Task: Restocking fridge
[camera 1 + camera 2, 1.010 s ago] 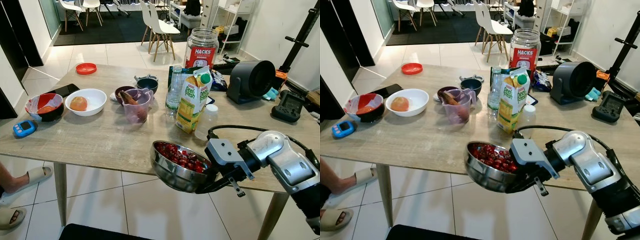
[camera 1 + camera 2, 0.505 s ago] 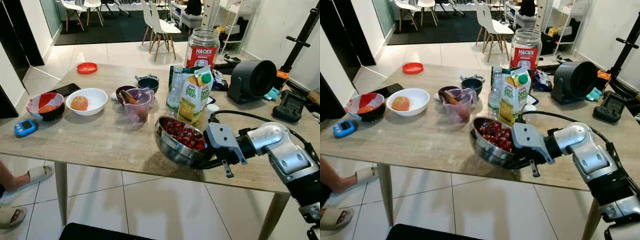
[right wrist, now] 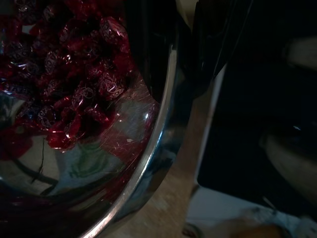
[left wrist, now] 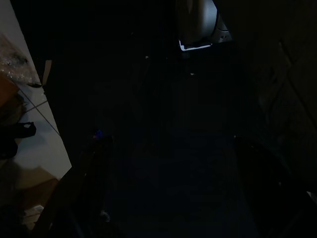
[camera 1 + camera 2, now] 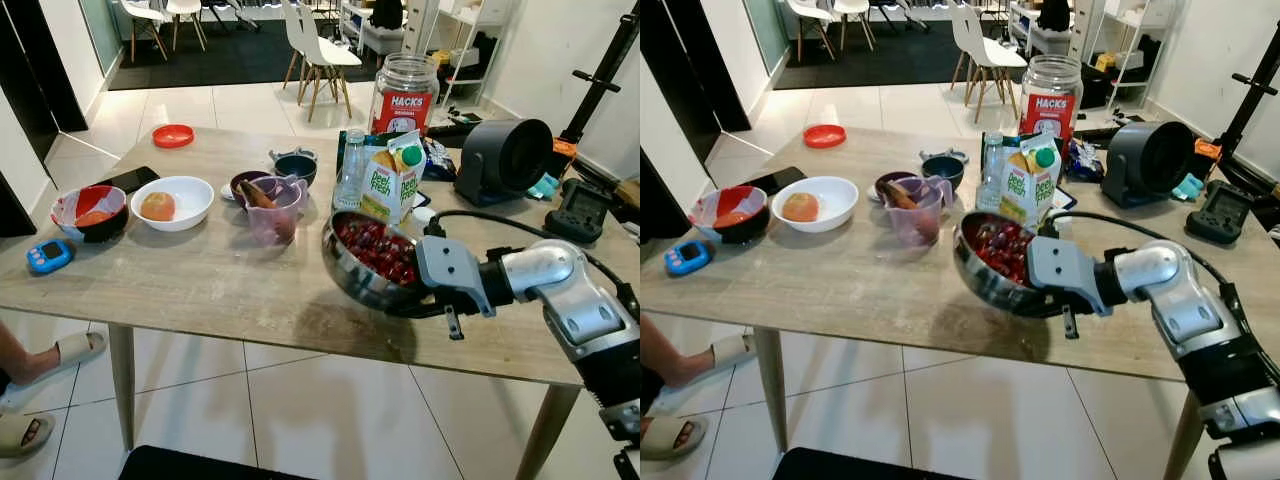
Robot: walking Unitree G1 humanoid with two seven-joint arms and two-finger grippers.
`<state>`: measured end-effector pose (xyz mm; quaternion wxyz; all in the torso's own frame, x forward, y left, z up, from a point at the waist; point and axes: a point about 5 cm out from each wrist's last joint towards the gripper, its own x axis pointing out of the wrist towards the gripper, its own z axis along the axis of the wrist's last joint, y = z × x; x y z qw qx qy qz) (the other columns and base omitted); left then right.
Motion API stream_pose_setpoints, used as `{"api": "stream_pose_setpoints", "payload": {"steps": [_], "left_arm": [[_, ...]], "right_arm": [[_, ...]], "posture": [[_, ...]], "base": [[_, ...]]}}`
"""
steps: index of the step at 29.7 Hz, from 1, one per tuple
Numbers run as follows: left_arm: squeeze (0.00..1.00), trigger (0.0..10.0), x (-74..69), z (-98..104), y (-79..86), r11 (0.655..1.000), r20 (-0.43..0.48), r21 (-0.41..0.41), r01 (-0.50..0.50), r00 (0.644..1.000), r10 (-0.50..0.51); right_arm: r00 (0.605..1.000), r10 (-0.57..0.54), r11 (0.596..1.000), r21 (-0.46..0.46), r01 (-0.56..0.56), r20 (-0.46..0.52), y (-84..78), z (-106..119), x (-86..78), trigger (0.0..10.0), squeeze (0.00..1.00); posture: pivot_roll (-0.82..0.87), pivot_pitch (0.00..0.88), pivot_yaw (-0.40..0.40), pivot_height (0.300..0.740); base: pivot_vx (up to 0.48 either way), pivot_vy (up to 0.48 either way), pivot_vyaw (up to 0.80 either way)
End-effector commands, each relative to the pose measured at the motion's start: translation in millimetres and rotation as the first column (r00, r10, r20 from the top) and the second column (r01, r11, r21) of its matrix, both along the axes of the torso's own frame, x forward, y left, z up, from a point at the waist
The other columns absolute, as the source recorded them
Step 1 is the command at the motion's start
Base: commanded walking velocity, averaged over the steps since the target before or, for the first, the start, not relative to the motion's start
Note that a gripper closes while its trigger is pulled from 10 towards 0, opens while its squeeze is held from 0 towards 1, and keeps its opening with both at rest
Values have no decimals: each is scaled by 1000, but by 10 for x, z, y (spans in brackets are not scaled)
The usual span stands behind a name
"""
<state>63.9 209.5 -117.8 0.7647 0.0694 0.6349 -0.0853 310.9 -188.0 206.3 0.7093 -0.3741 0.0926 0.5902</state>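
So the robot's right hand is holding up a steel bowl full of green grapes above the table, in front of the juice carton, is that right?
Not quite. The steel bowl in the right hand holds red wrapped sweets, not green grapes; the right wrist view shows their wrappers close up. The rest stands: the bowl is lifted, tilted, over the table, in front of the juice carton.

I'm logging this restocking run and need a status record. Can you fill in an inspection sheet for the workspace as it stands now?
Surface: wooden table, crowded along its far half.
Job's things: steel bowl of red wrapped sweets, tilted, above the table's near edge; juice carton and water bottle behind it.
Clutter: white bowl with an orange fruit, red bowl, purple jug, Hacks jar, blue timer, black fan.
Grippers: right gripper clamped on the steel bowl's rim; left arm idle.
Cables: black cable looping over the right arm.
Surroundings: tiled floor, white chairs, a person's sandalled foot.
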Motion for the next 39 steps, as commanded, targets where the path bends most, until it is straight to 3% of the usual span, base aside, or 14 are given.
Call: {"api": "stream_pose_setpoints", "payload": {"steps": [1, 16, 25, 39], "left_arm": [[0, 10000, 6, -8, -52, 1000, 0, -10, 3, 1000, -3], [0, 10000, 12, -8, -59, 1000, 1, -11, 4, 1000, -4], [0, 10000, 25, 2, -15, 1000, 3, -5, 7, 1000, -6], [0, 10000, 36, 14, 39, 1000, 4, -2, 2, 1000, -2]], "right_arm": [[998, -24, 1000, -17, 25, 53, -75, 108, 28, 0, 0], [993, -80, 997, 8, 80, 88, -300, 333, 14, 0, 0], [995, -35, 994, 103, 25, 95, -344, 571, -85, 0, 0], [958, -175, 985, 36, 171, 229, -568, 738, 48, 0, 0]], "posture": [[34, 0, -20, 740], [36, 0, -22, 740], [35, 0, -23, 740], [34, 0, -21, 740]], "base": [[0, 0, 0], [0, 0, 0], [0, 0, 0], [0, 0, 0]]}}
